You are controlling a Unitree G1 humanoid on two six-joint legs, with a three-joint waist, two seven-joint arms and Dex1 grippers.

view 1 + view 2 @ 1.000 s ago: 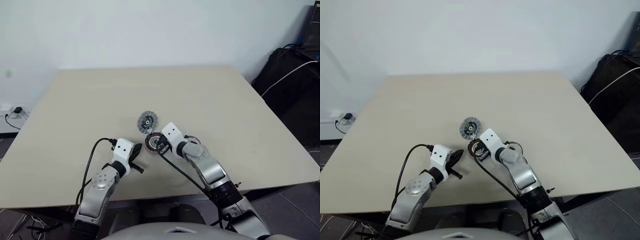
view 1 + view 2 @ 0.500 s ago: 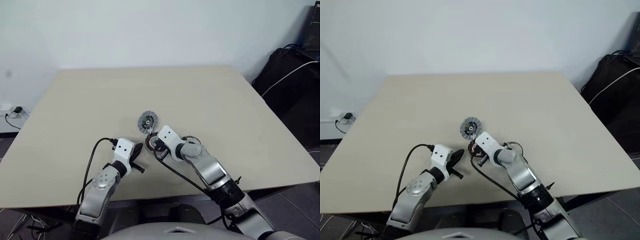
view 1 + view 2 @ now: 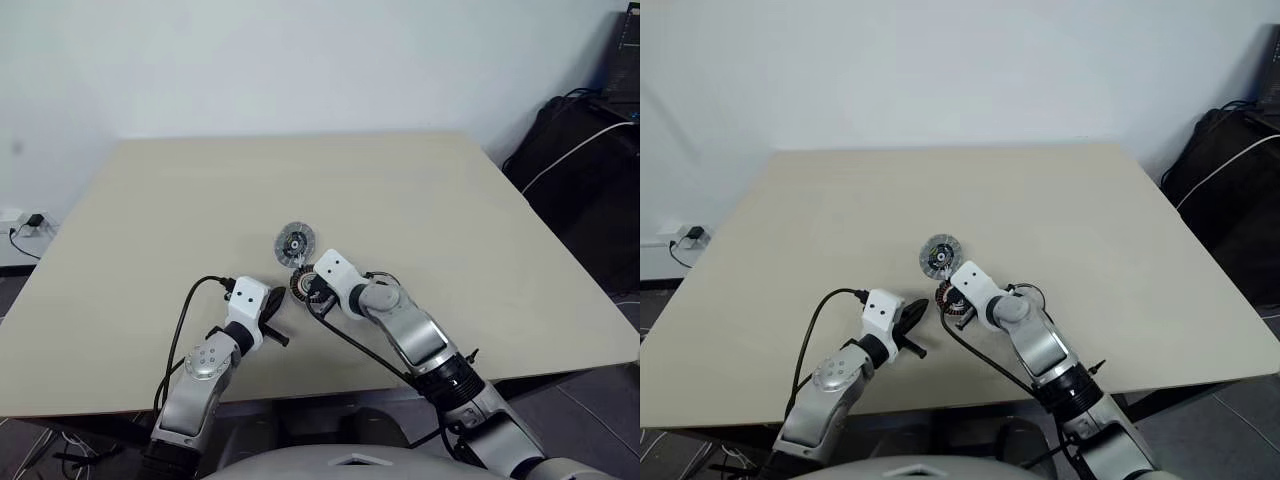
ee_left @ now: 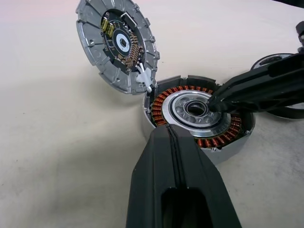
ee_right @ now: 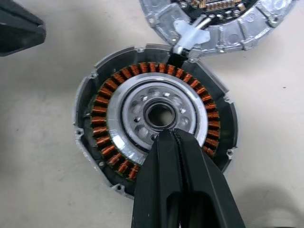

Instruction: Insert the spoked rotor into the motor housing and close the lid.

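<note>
The motor housing (image 5: 156, 114) lies on the table, a ring of copper windings around a silver centre. The lid (image 4: 116, 45) stands swung open at the housing's far edge, its ribbed face with the dark centre showing. My right gripper (image 5: 167, 132) is shut, and its tip rests on the silver centre beside the middle hole. My left gripper (image 4: 167, 129) is also shut on nothing, its tip just short of the housing's near wall. The spoked rotor (image 4: 274, 59) lies beyond the housing, mostly hidden behind the right fingers (image 4: 256, 90).
The beige table (image 3: 420, 200) is bare around the parts. Black bags and cables (image 3: 585, 140) stand off the table's right side. A cable (image 3: 190, 310) loops from my left wrist.
My right wrist has tipped more steeply down over the housing. The left arm, the housing and the lid have kept their places.
</note>
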